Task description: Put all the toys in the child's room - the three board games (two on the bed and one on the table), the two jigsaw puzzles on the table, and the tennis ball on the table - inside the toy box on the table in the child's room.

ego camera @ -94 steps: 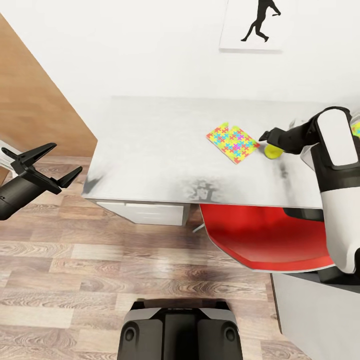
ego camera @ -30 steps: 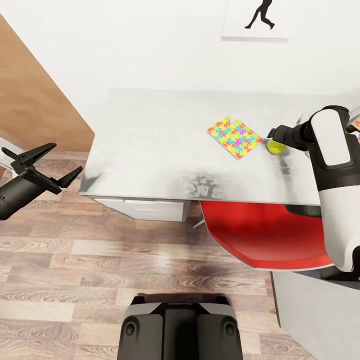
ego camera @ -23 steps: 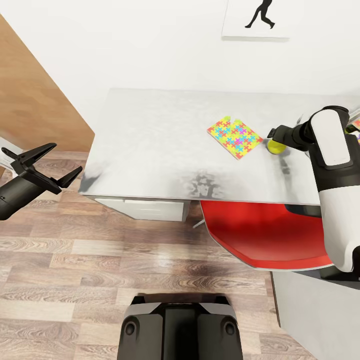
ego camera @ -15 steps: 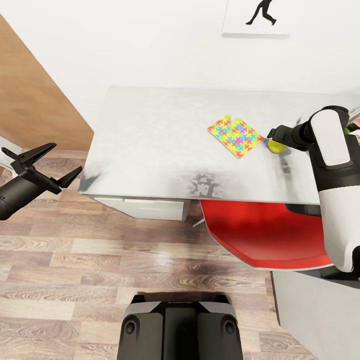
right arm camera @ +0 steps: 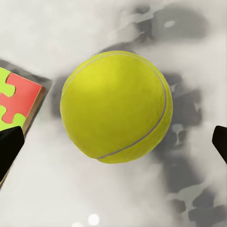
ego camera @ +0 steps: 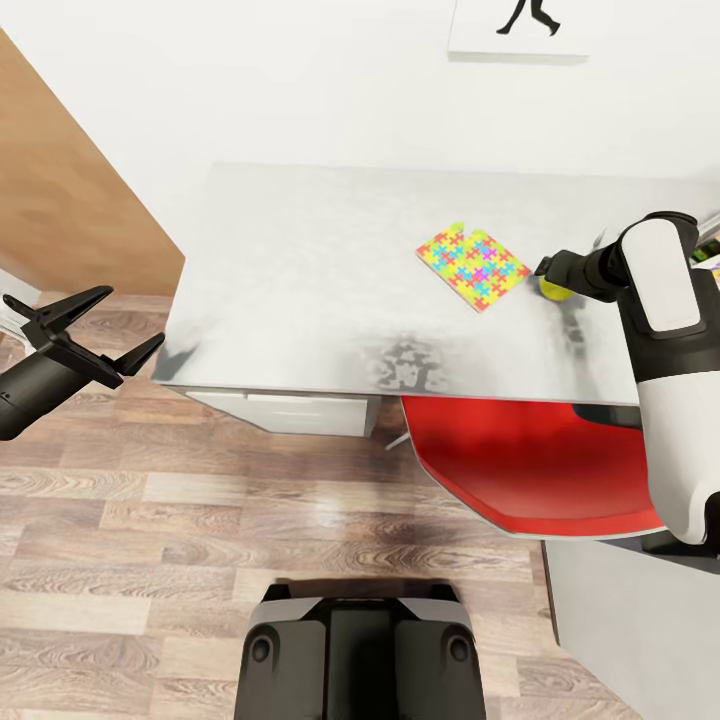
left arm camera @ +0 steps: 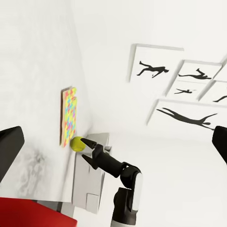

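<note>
Right pincer gapes wide over tennis ball, jigsaw puzzle just beside.

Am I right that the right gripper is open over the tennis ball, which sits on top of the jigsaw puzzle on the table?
Not quite: the tennis ball rests on the table beside the jigsaw puzzle, not on it, as the right wrist view shows. The right gripper is indeed open over it.
</note>
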